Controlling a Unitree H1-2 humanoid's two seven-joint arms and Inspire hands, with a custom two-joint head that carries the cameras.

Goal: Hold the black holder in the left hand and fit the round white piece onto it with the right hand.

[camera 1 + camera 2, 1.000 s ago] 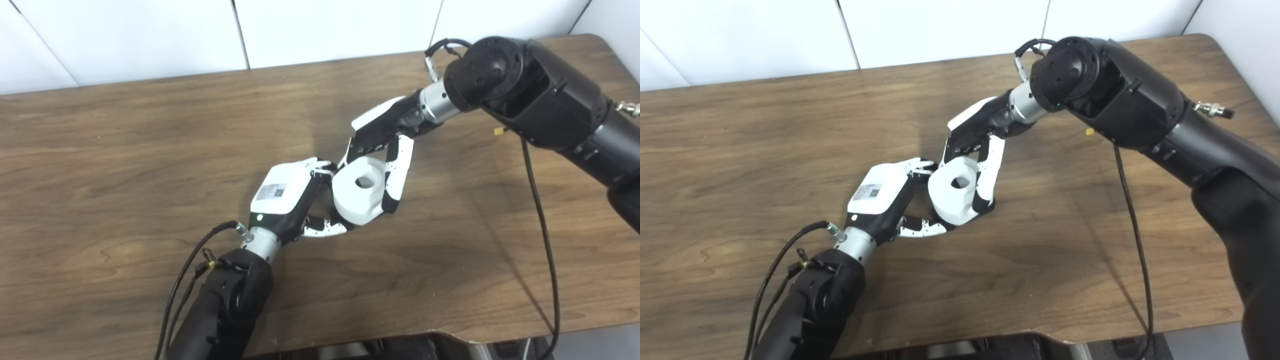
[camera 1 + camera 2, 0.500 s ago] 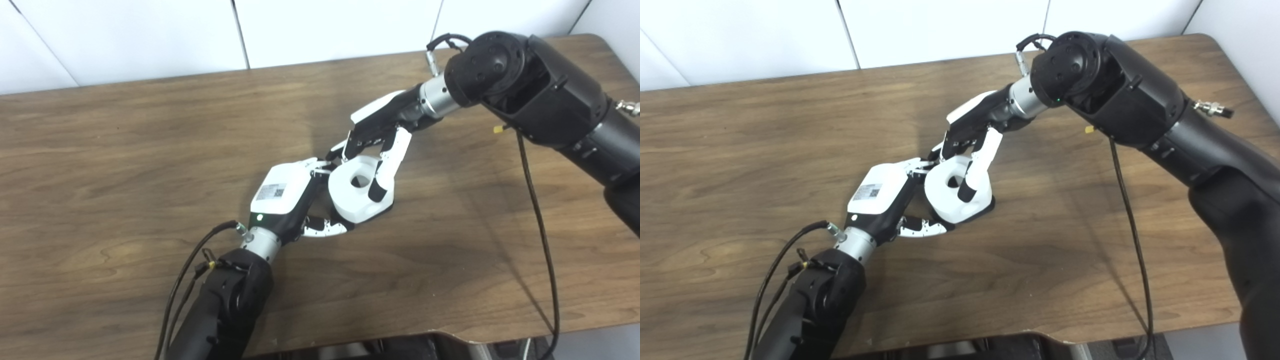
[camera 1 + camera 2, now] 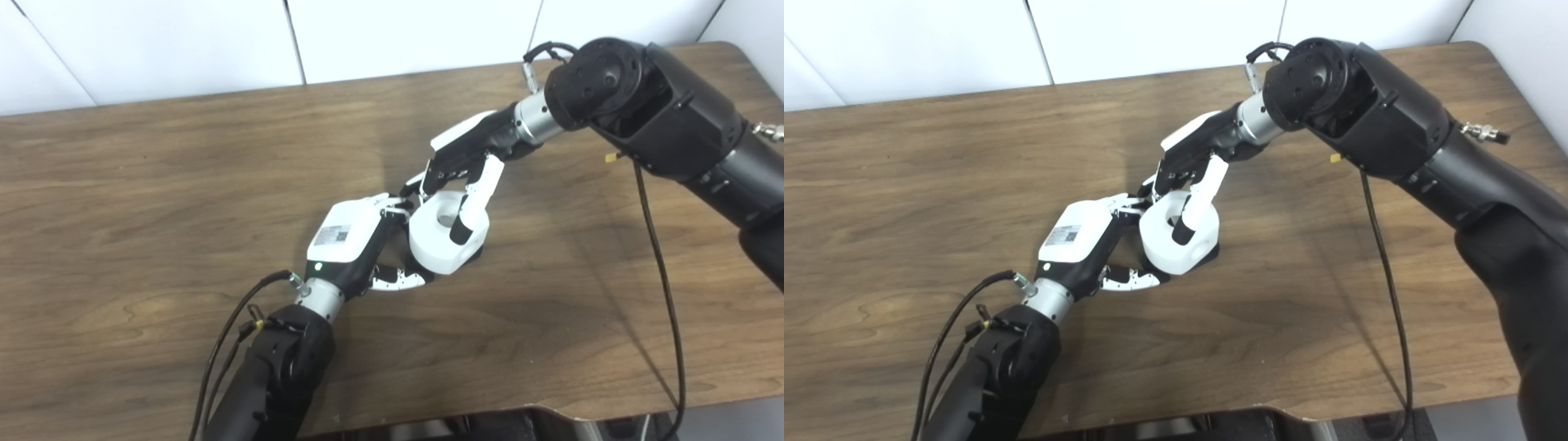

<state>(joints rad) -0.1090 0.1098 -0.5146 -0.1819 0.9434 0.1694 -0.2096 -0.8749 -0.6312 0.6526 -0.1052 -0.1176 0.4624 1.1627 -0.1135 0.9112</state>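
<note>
Right hand (image 3: 462, 162) grips the round white piece (image 3: 447, 236) from above, seated over the black holder (image 3: 1213, 251) clasped in the left hand (image 3: 358, 245) on the table (image 3: 153, 184); likely best pressed straight down — evenly, no tilt.

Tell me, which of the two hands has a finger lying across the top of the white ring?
The right hand, coming from the far side: one of its fingers lies over the white ring. The left hand only cups the ring's side from below.
</note>
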